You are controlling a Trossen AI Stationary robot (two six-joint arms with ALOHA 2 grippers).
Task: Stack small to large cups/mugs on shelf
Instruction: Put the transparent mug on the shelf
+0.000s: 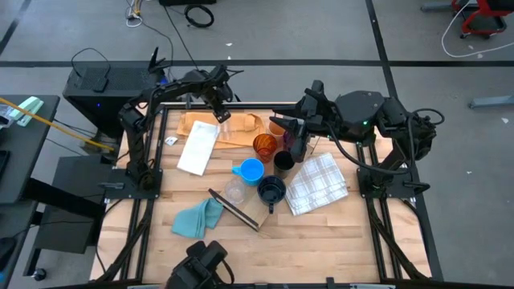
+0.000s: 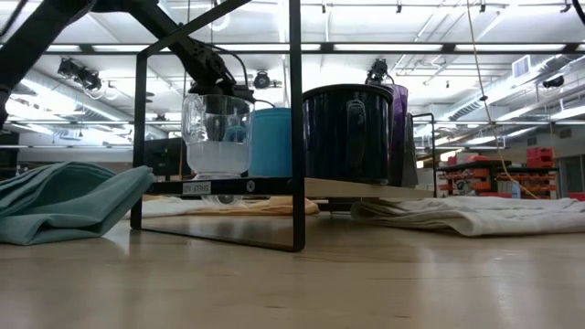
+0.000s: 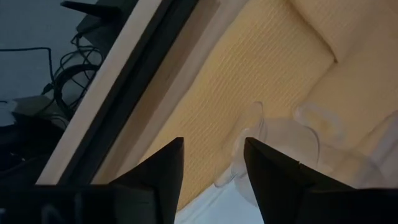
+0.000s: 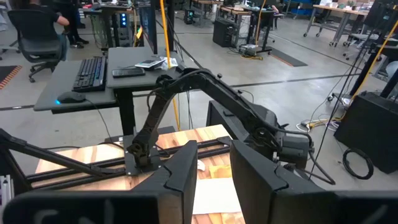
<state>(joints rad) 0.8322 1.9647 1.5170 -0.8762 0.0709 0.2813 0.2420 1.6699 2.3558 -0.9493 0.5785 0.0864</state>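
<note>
My left gripper point(image 1: 220, 111) is part open at the table's far side, over a clear handled cup point(image 3: 292, 140) that lies on the tan paper sheet point(image 1: 241, 124). My right gripper point(image 1: 287, 127) is part open and empty, pointing level toward the table's left, above the amber cup point(image 1: 265, 145) and the black cup point(image 1: 283, 161). A light blue mug point(image 1: 250, 170), a dark mug point(image 1: 271, 191) and a clear cup point(image 1: 234, 191) stand mid-table on the shelf point(image 1: 234, 211). A purple tumbler point(image 2: 400, 128) shows behind the dark mug point(image 2: 347, 132) in the low view. My left gripper's part-open fingers point(image 3: 267, 168) stand from above at the rim point(image 3: 239, 149) of the clear handled cup. Whether a finger touches the rim, I cannot tell.
A white checked cloth point(image 1: 317, 183) lies to the right of the mugs, a teal cloth point(image 1: 199, 217) near the front left, and a white sheet point(image 1: 197, 147) at the left. Bare wood shows along the table's near edge point(image 1: 305, 249).
</note>
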